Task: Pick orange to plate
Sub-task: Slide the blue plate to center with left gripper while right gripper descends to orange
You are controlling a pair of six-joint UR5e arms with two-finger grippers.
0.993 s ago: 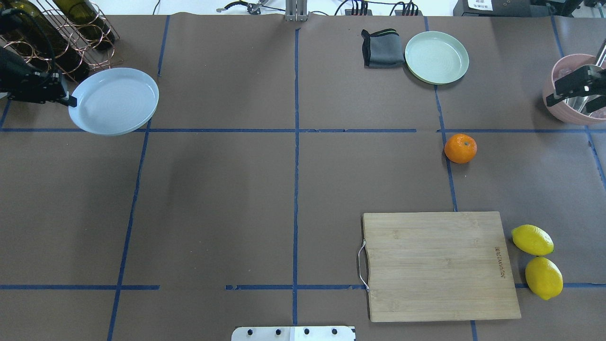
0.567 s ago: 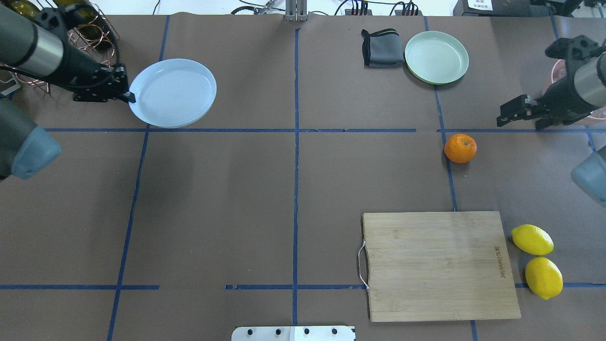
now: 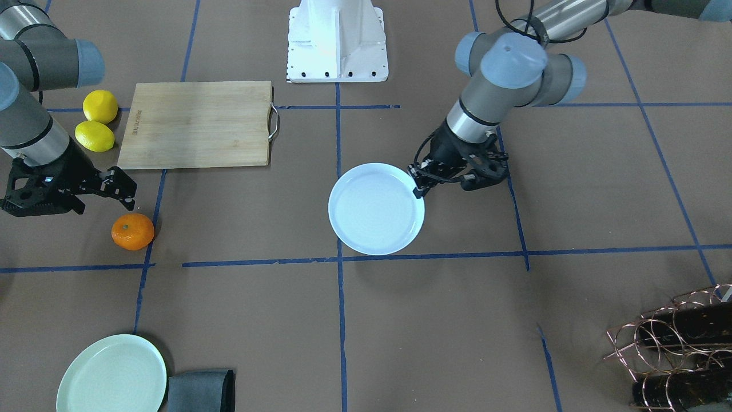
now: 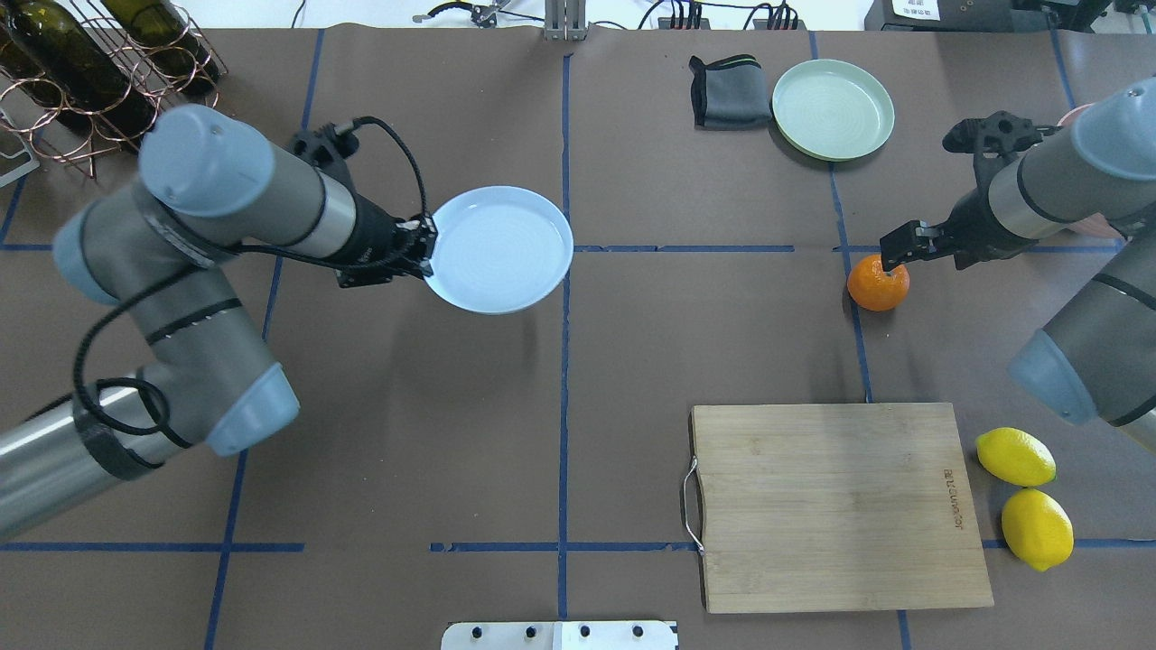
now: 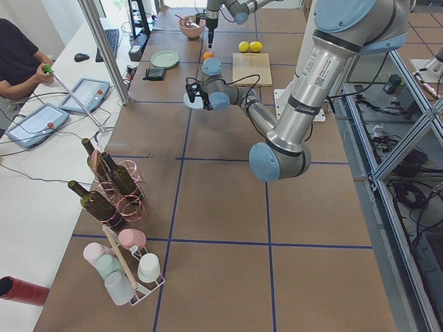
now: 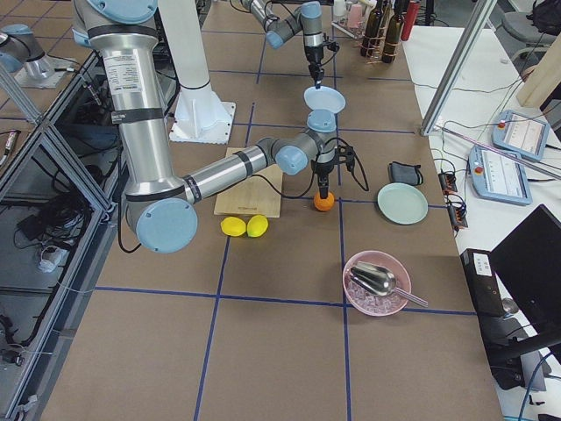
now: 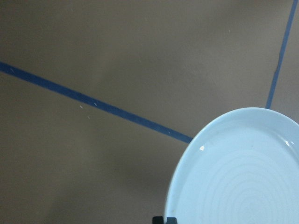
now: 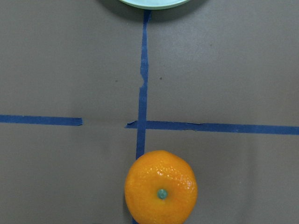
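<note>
The orange (image 4: 878, 283) sits on the brown table at a blue tape line, right of centre; the right wrist view shows it low in frame (image 8: 161, 189). My right gripper (image 4: 894, 252) hovers just behind it, open and empty, also visible from the front (image 3: 123, 191). Near the table's middle the white plate (image 4: 498, 249) hangs a little above the surface, casting a shadow. My left gripper (image 4: 424, 259) is shut on its left rim. The plate's ridged inside fills the lower right of the left wrist view (image 7: 238, 177).
A wooden cutting board (image 4: 840, 506) lies front right with two lemons (image 4: 1015, 457) beside it. A mint-green plate (image 4: 833, 108) and a grey cloth (image 4: 728, 90) lie at the back. A wine rack (image 4: 81, 81) stands back left. A pink bowl (image 6: 375, 282) holds a scoop.
My left arm has carried the plate rightward from the back left to near the table's middle. My right gripper has moved left from the pink bowl to just behind the orange.
</note>
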